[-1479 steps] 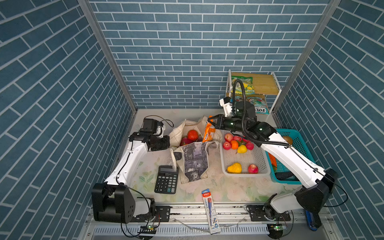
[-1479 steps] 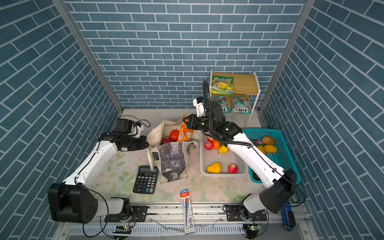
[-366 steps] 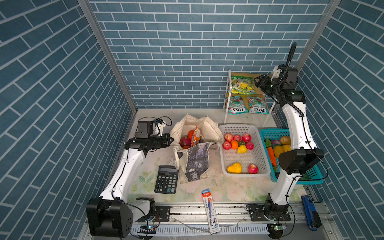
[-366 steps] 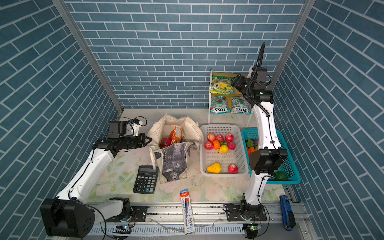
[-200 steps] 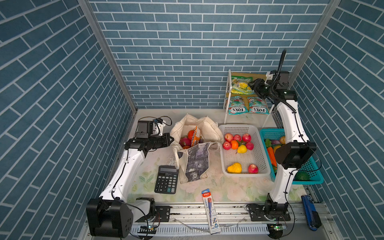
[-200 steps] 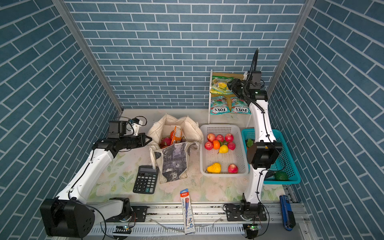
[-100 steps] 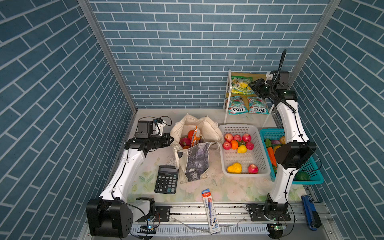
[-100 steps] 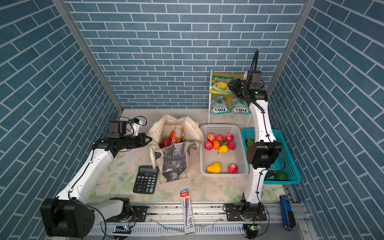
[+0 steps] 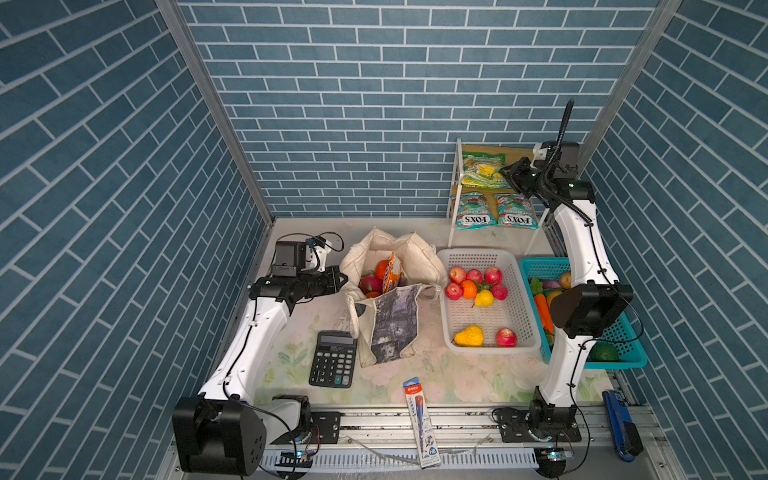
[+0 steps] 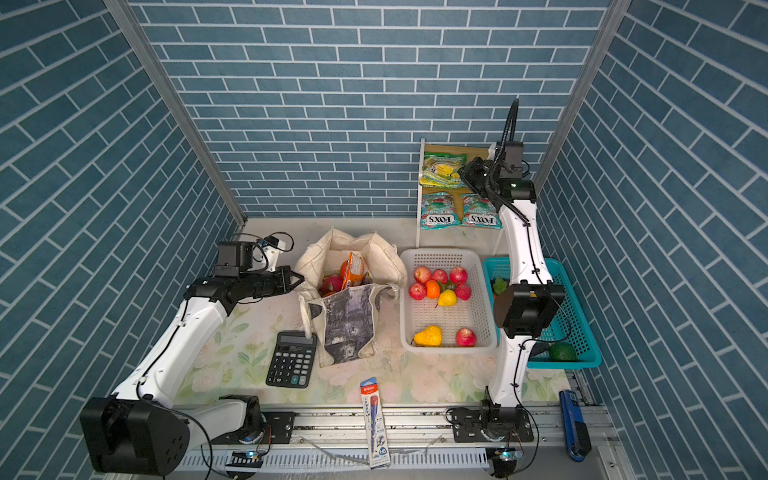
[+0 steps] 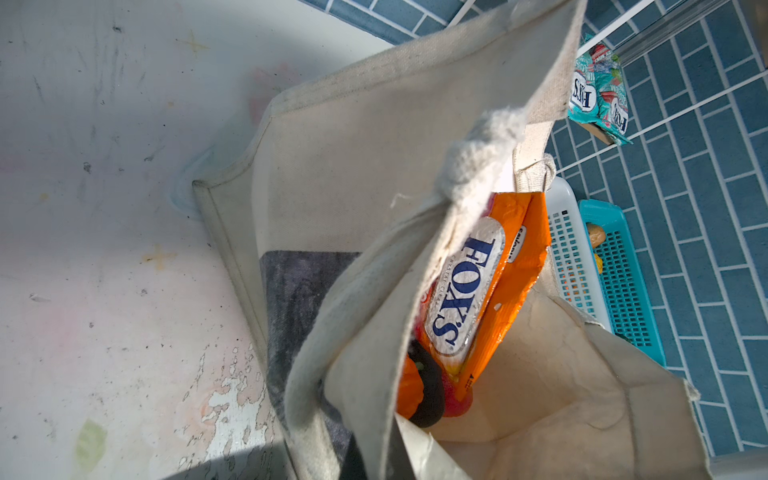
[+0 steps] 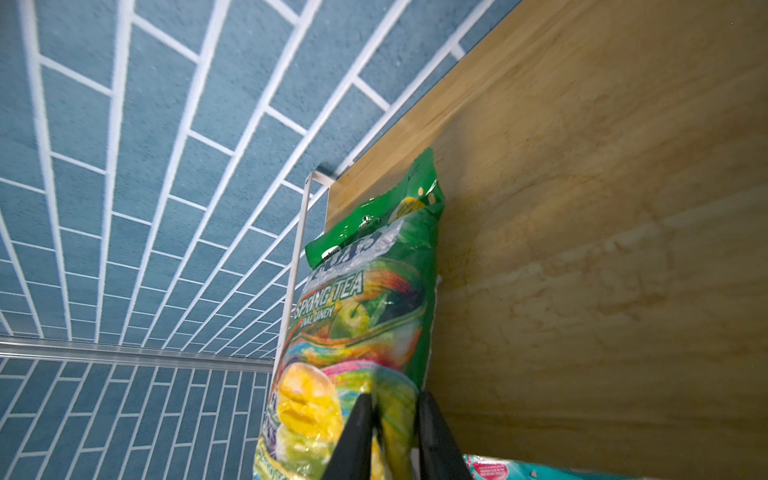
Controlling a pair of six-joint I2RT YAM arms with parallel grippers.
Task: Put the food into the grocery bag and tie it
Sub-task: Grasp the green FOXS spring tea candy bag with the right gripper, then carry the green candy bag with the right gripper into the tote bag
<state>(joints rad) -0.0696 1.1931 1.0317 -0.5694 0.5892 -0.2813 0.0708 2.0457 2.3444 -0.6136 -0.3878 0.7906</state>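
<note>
The cream grocery bag [image 9: 395,328] [image 10: 349,320] stands open in mid table. My left gripper [image 9: 338,282] [image 10: 297,280] [image 11: 374,457] is shut on its rim and holds the mouth apart. Inside the bag are an orange FOX'S packet [image 9: 390,272] [image 11: 469,291], a pink dragon fruit [image 9: 369,284] and an orange [image 9: 382,268]. My right gripper [image 9: 505,174] [image 10: 465,172] [image 12: 395,432] is up at the rack's top shelf. Its two fingers pinch a fold of the green candy packet [image 9: 482,174] [image 12: 361,299], which still lies on the wooden board [image 12: 582,208].
Two teal FOX'S packets [image 9: 476,210] [image 9: 515,210] lie on the lower shelf. A white basket [image 9: 446,328] of toy fruit stands right of the bag. A teal basket [image 9: 623,345] stands beyond it, behind my right arm. A calculator [image 9: 334,359] and a pencil pack [image 9: 419,419] lie near the front.
My right arm left the bag and rose to the top shelf, and within the last second its jaws closed onto the green packet. The left arm kept its grip on the rim.
</note>
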